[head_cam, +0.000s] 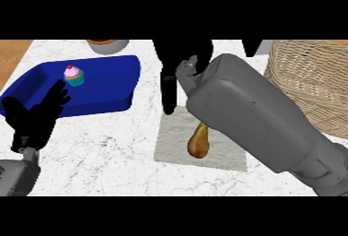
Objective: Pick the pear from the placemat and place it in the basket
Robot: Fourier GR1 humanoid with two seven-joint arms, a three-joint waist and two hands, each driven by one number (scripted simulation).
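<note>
A brown-yellow pear (198,143) lies on a grey placemat (174,140) in the middle of the counter, its narrow end pointing away from me. My right forearm crosses over the mat's right side and hides part of it. The right hand (178,60) hangs beyond the mat's far edge, open, with straight fingers (169,99) reaching down to the mat's far left corner; it holds nothing and is apart from the pear. The wicker basket (309,83) stands at the right. My left hand (34,120) rests open at the lower left, fingers up.
A blue tray (108,94) at the left holds a pink-frosted cupcake (73,76). A grey bowl with an orange rim (107,45) sits at the far edge. A wooden surface (12,55) borders the marble counter at the upper left.
</note>
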